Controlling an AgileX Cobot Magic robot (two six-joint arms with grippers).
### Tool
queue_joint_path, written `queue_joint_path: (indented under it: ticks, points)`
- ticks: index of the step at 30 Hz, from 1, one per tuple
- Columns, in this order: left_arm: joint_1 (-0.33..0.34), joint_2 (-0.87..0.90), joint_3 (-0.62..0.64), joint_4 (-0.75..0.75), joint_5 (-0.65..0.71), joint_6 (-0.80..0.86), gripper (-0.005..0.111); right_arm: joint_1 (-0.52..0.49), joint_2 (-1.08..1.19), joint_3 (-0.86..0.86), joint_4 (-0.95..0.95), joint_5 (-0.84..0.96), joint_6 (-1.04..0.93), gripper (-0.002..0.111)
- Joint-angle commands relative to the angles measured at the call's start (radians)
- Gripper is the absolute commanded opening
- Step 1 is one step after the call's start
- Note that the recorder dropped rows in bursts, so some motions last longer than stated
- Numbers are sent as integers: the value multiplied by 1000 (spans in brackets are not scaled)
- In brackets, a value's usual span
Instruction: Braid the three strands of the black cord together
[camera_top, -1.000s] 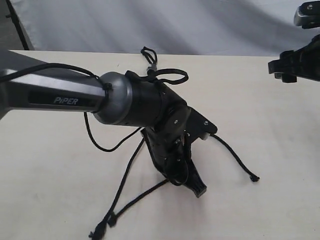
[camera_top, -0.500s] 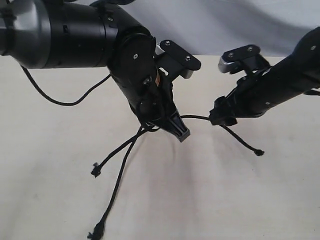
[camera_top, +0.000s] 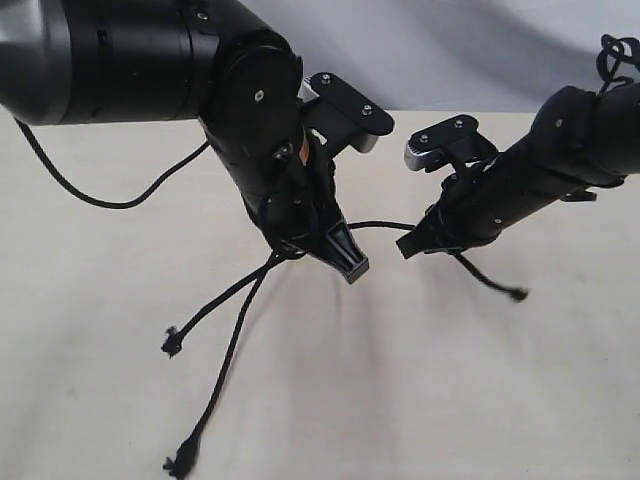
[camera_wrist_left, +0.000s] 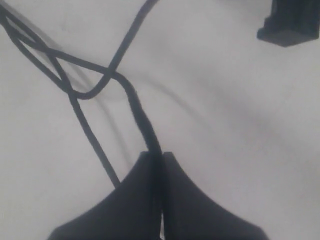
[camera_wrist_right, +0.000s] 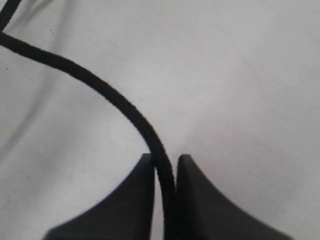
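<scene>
Black cord (camera_top: 243, 295) sits in the middle of the scene, lifted partly off the cream table (camera_top: 520, 400) between your two arms. Your left fingers (camera_top: 345, 262) are pressed flat together on it. In the left wrist view one length of cord (camera_wrist_left: 134, 107) rises straight out of the closed tips, bends, and crosses the other lengths just beyond them. Which strand that is, you cannot tell from these pictures.

From the left fingers, two strands (camera_top: 215, 385) run down and to the left toward the table. They part as they go, and each ends in a frayed tip, one nearer the arm and one near the lower edge of the exterior view.

A third strand (camera_top: 385, 225) leaves the same spot and runs almost level across the gap to your right fingers (camera_top: 412, 246). These have closed in on it from both sides, and in the right wrist view it fills the narrow slot between them. Past the right fingers, its free end drops to the table and finishes in a small knotted tip.

The two sets of fingers are near each other but apart, joined only by that short span of strand.
</scene>
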Motion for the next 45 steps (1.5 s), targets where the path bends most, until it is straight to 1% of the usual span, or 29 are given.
queue_joint_path:
  ticks: [1,4,7,13,17,20,27,32,34,36,39,40,43,45]
  points:
    - [-1,-12,3,3,49,-7,2,-2,-43,-4,-89,90,-13,0]
    - [-1,-12,3,3,76,-7,2,-15,-86,-4,-166,212,9,0]
    - [-1,-14,3,6,87,-9,2,-49,-106,0,-178,259,26,0]
    - [-1,-76,27,6,95,-14,2,-130,-84,27,-186,227,32,0]
    - [-1,-141,43,6,93,-16,2,-162,-72,27,-176,218,32,0]
    - [-1,-163,45,20,95,-16,2,-162,-69,27,-176,205,32,0]
    - [-1,-149,45,93,93,-49,2,-162,-69,27,-155,196,32,0]
    - [-1,-147,45,96,63,-53,2,-162,-69,27,-132,169,32,0]
    - [-1,-147,45,96,47,-53,2,-160,-69,27,-132,156,32,2]
    - [-1,-147,45,109,37,-53,2,-160,-69,27,-132,152,39,9]
    - [-1,-147,45,147,30,-53,2,-160,-69,27,-130,148,48,28]
    - [-1,-147,45,166,27,-53,2,-160,-69,27,-130,148,48,39]
    - [-1,-147,45,226,7,-57,2,-160,-69,27,-130,127,48,61]
    - [-1,-141,45,266,-20,-57,2,-160,-73,27,-130,118,48,73]
